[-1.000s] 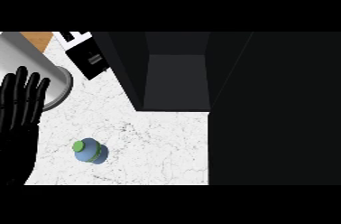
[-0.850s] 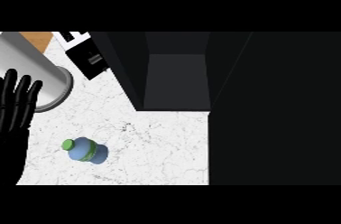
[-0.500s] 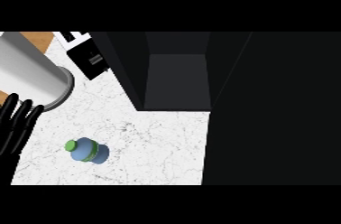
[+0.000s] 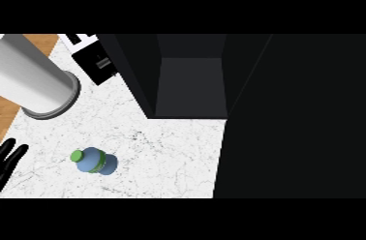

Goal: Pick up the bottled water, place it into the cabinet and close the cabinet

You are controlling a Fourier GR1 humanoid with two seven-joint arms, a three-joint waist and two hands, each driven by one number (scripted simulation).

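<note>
At the left edge of the head view we recorded the left hand. Only its fingers showed. They were straight and slightly spread, held nothing, and did not touch the bottle.

Further up on the left, a tall grey cylinder stood on the white marbled surface. A small black box lay just beside it.

The water bottle stood on the surface near the fingers, with its green cap leaning toward the left. It was well apart from the cabinet.

Right of centre, the cabinet was open, and its dark interior held nothing that we could see. The area to its right was uniformly black, so we could not tell where the door was. The right hand did not show.

We judged the task to be at its start:
1. The bottle was not yet grasped.
2. The bottle was not yet placed in the cabinet.
3. The cabinet was not yet closed.
</note>
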